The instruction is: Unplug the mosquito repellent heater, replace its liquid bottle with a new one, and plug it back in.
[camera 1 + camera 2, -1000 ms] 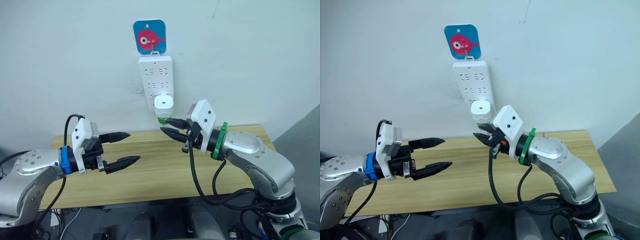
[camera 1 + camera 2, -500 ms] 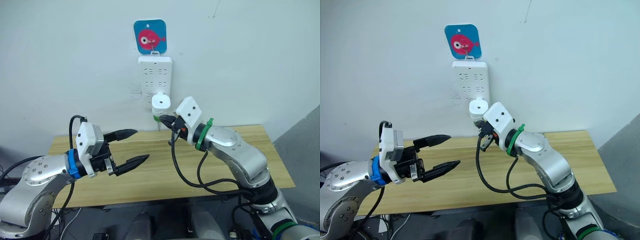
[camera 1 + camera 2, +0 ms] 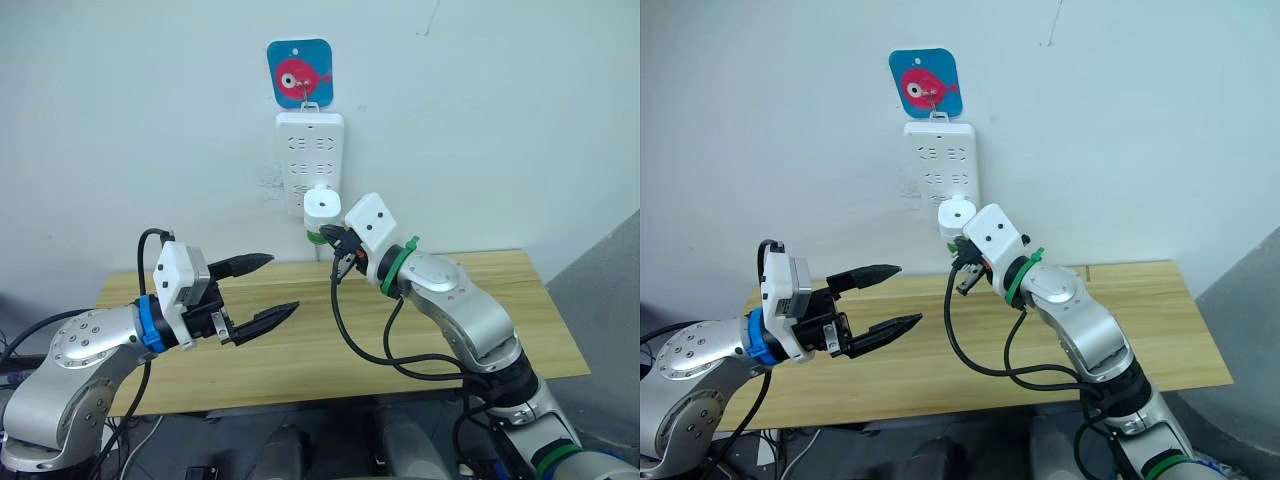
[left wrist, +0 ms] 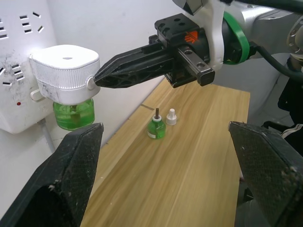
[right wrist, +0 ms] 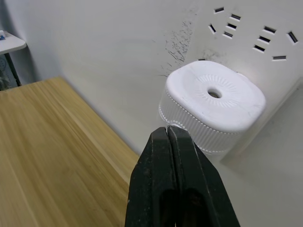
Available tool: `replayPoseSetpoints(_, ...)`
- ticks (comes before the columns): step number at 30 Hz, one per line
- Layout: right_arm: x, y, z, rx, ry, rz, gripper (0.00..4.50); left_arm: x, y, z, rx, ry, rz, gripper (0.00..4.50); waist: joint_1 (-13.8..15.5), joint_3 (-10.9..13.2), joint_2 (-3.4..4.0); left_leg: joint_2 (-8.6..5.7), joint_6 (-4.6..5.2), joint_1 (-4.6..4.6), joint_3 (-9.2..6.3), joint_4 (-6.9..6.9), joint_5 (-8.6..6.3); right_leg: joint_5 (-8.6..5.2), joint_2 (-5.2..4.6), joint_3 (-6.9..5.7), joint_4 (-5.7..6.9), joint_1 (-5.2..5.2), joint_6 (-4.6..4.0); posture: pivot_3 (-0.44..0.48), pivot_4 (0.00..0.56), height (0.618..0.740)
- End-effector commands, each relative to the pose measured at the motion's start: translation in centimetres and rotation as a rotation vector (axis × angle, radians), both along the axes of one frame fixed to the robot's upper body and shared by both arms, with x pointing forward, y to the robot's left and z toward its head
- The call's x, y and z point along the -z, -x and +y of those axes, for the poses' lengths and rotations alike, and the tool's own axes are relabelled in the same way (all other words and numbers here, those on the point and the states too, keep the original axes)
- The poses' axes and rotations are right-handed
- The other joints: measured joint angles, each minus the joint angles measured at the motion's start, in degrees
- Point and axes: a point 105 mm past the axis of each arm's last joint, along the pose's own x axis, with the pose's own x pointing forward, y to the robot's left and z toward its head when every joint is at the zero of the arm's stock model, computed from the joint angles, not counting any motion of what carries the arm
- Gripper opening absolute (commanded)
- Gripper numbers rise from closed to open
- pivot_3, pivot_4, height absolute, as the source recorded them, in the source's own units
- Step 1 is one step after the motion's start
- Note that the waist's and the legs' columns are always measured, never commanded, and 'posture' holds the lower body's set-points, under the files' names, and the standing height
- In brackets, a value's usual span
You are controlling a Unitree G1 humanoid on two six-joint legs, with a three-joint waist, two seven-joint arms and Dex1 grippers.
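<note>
The white mosquito repellent heater (image 3: 322,203) sits plugged into the wall power strip (image 3: 310,150), with a green bottle (image 4: 73,113) in the socket under it. My right gripper (image 5: 168,130) is shut with nothing in it, and its tips touch the heater's ribbed side (image 4: 90,81). A capless green bottle with a dark wick (image 4: 156,128) stands on the table beside a small white cap (image 4: 171,117). My left gripper (image 3: 280,283) hangs open over the table, left of and below the heater.
The wooden table (image 3: 514,311) stands against the white wall. A blue fish-print hook (image 3: 299,72) holds the power strip. The right arm's black cable (image 3: 350,340) loops above the table's middle.
My right gripper has shut and come down toward the wall until its tips reached the heater's side. The left gripper moved a little forward and right, still open.
</note>
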Motion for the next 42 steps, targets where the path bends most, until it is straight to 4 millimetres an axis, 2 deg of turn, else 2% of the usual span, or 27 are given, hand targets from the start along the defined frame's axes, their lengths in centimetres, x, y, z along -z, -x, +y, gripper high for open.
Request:
replayPoseSetpoints(1,-1.1,-0.1,0.2,0.017,-0.023,-0.056,0.01,-0.7,0.0,-0.3,0.014,-0.005,-0.030,4.47,0.00,0.00,0.00,0.00,0.00,0.00,0.00,0.00,0.00,0.00,0.00,-0.01,0.00,0.00,0.00,-0.053,0.132,0.730)
replayPoseSetpoints(19,-1.4,-1.7,-0.8,0.166,-0.037,-0.096,0.01,-1.1,-0.5,-0.9,0.026,0.003,-0.034,4.47,-0.05,0.00,0.00,0.01,-0.09,0.04,0.00,0.02,0.06,0.04,0.03,0.00,0.03,0.01,-0.07,-0.060,0.141,0.730)
replayPoseSetpoints(23,-1.6,-0.6,0.0,0.084,-0.071,-0.058,0.01,-1.1,-0.7,-0.9,0.023,0.006,-0.037,4.47,-0.03,0.00,0.00,0.05,-0.15,0.04,-0.02,0.02,0.11,0.05,0.12,0.00,0.04,0.02,-0.09,-0.062,0.139,0.730)
replayPoseSetpoints(26,-1.8,1.1,0.3,-0.029,-0.080,-0.022,0.01,-1.0,-1.0,-0.6,0.010,0.007,-0.038,4.47,0.00,0.00,0.00,0.07,-0.15,0.02,-0.05,0.00,0.10,0.06,0.16,0.00,0.04,0.01,-0.09,-0.063,0.135,0.730)
replayPoseSetpoints(33,-1.8,3.5,-0.6,-0.197,-0.001,-0.003,0.01,-0.1,-1.3,0.1,-0.008,-0.017,-0.041,4.47,-0.05,0.00,0.00,0.09,-0.14,-0.01,-0.06,-0.03,0.09,0.05,0.16,-0.01,0.00,-0.03,-0.09,-0.063,0.120,0.730)
replayPoseSetpoints(39,-1.3,4.5,-7.8,-0.166,0.225,0.015,0.00,1.7,-2.3,3.7,-0.056,-0.172,-0.067,4.48,0.79,-0.02,-0.02,0.04,-0.13,-0.02,-0.01,-0.02,0.09,0.04,0.16,-0.13,-0.09,0.01,-0.09,-0.047,0.115,0.730)
replayPoseSetpoints(42,-1.2,5.1,-11.4,-0.136,0.319,0.037,0.63,1.5,-2.4,4.8,-0.050,-0.217,-0.088,4.50,1.29,-0.02,-0.03,0.07,-0.12,-0.02,0.08,-0.02,0.08,0.04,0.22,-0.11,-0.09,0.00,-0.09,-0.039,0.111,0.730)
